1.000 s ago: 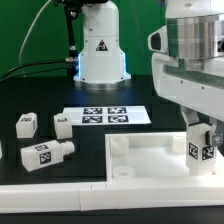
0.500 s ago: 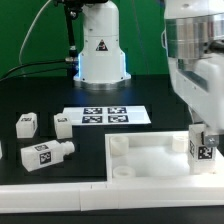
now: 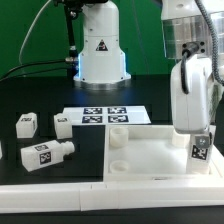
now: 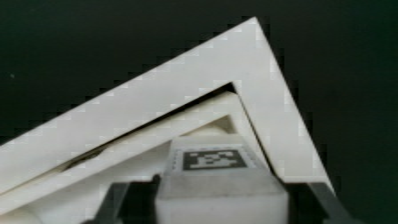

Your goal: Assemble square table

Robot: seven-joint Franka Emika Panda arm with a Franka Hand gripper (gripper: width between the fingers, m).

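Black-and-white square tag [image 4: 215, 159] on leg [image 3: 200, 148] in gripper [image 4: 210, 200]

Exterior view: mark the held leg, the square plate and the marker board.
held leg [image 3: 199, 151]: exterior view, on its tag face.
square plate [image 3: 150, 156]: exterior view, bare flat middle.
marker board [image 3: 140, 116]: exterior view, blank end strip.

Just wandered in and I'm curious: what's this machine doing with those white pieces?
The robot arm's gripper holds a short white blocky leg with a black-and-white tag at a corner of the white plastic square plate. Three more tagged white legs lie loose on the black table, at the exterior view's left, not yet fitted.
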